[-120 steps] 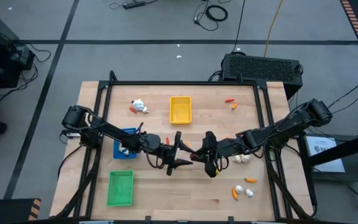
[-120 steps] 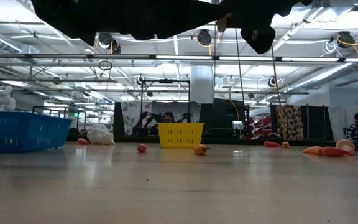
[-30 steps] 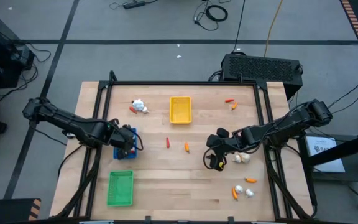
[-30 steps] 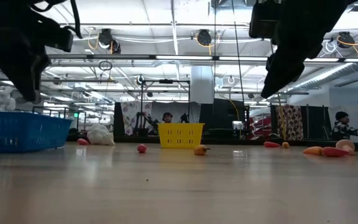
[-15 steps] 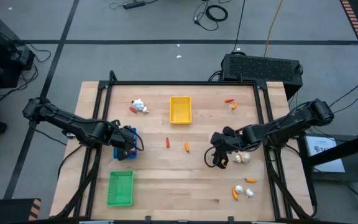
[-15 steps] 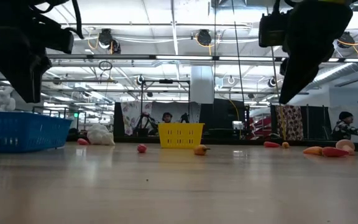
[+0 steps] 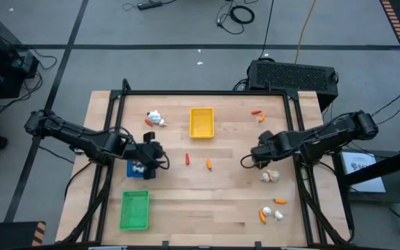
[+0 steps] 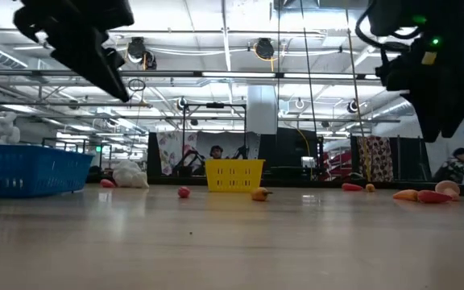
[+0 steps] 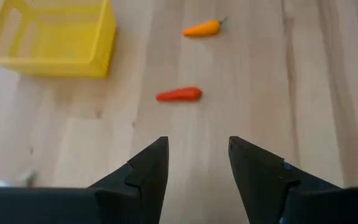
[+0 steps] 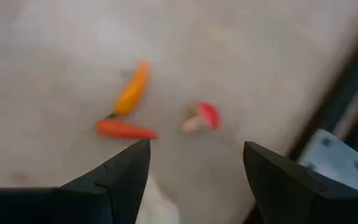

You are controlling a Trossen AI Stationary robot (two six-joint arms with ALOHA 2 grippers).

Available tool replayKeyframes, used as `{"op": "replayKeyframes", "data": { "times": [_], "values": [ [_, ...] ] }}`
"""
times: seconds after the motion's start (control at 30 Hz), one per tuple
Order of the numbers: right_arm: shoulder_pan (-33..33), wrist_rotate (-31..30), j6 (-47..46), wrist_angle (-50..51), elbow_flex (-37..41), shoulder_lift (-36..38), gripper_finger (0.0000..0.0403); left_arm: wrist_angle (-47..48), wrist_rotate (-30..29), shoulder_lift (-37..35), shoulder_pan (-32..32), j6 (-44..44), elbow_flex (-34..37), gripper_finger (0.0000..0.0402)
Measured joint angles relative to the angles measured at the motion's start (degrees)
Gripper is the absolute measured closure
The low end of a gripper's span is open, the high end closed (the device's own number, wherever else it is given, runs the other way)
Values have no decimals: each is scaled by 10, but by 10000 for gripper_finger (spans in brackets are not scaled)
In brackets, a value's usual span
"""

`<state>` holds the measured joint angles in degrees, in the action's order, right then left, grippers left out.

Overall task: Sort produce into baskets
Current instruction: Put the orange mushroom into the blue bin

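My left gripper (image 7: 161, 155) stands open just right of the blue basket (image 7: 136, 169), touching nothing. Ahead of its fingers (image 9: 197, 158) lie a red pepper piece (image 9: 179, 94) and an orange one (image 9: 201, 28) on the bare wood, with the yellow basket (image 9: 48, 37) beyond. My right gripper (image 7: 271, 151) hangs open over the table's right half, above a whitish bulb (image 7: 269, 176). Its wrist view shows an orange piece (image 10: 132, 90), a red piece (image 10: 124, 129) and a red-and-white mushroom (image 10: 202, 118) past the open fingers (image 10: 194, 162). The green basket (image 7: 135, 210) sits near left.
A white bulb with a red piece (image 7: 155, 119) lies far left of the yellow basket (image 7: 201, 123). Two orange-red pieces (image 7: 259, 114) lie far right. Several small pieces (image 7: 271, 211) lie near right. A black frame rail (image 7: 294, 139) runs along the table's right side.
My left gripper has moved from near the red and orange pieces in the middle back toward the blue basket. My right gripper has drawn back toward the table's right and far edge, close to the whitish bulb. No produce has moved.
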<state>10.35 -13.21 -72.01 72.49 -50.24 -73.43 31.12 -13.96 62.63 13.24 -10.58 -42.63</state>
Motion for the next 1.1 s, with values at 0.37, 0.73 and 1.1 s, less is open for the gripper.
{"op": "replayKeyframes", "data": {
  "times": [0.37,0.73,1.1],
  "values": [
    [-35,28,-8,-56,89,2,154,-8,21,0,-37,67,0,226],
    [-64,31,26,-166,158,17,154,-69,23,0,-70,100,3,226],
    [-81,37,55,-245,217,22,160,-171,61,1,-96,112,48,226]
  ]
}}
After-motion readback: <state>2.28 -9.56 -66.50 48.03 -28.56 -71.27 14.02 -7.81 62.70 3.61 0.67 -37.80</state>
